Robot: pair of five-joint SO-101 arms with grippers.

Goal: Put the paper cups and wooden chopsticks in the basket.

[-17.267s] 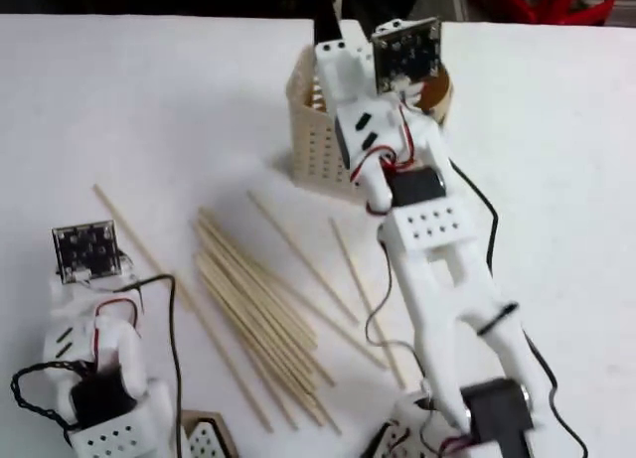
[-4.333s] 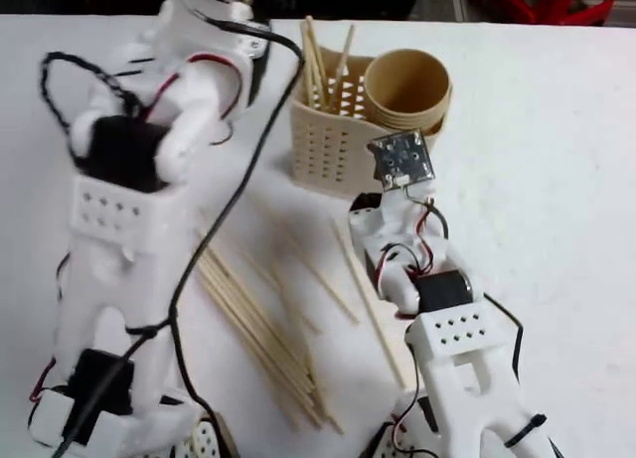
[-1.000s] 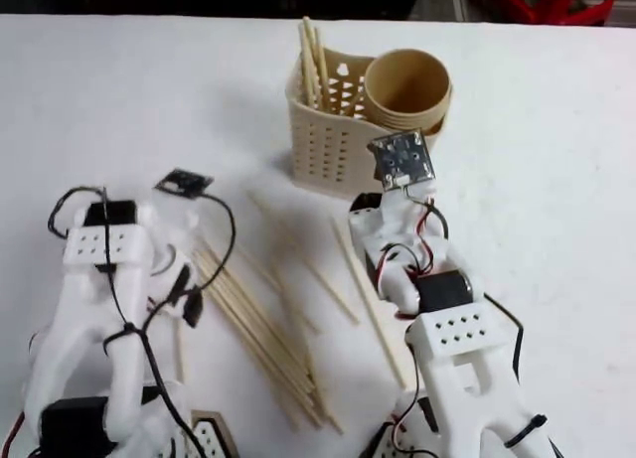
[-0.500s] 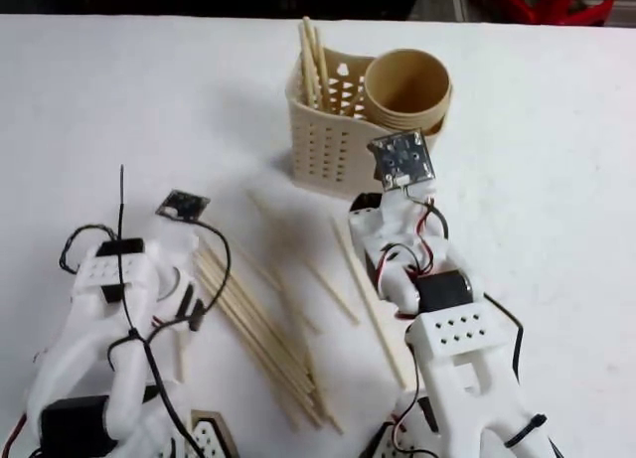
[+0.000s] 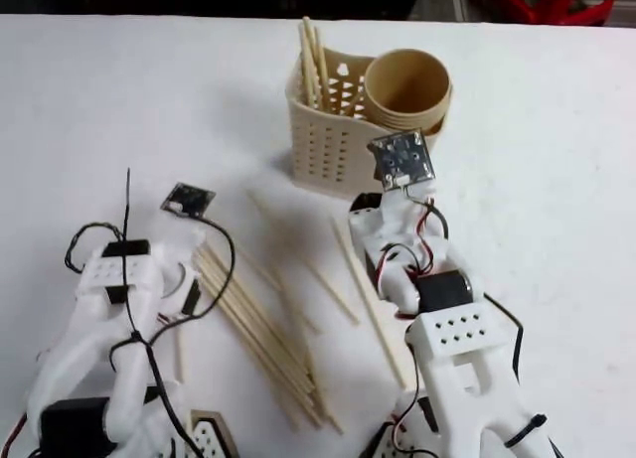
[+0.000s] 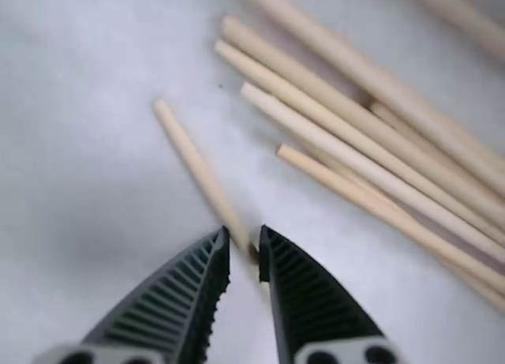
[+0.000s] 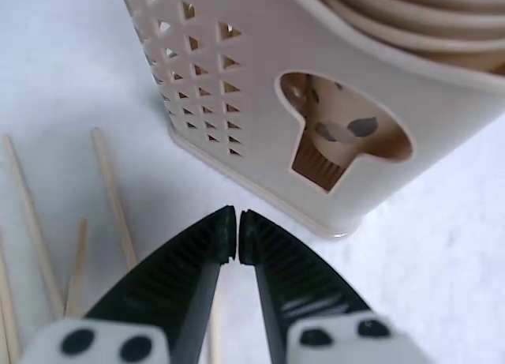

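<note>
High view: chopsticks (image 5: 260,331) flat, diagonal.

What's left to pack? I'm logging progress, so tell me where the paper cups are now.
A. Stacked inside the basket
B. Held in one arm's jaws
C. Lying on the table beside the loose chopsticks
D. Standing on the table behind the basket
A: the cups sit nested together inside the basket, next to a few upright chopsticks.
</note>
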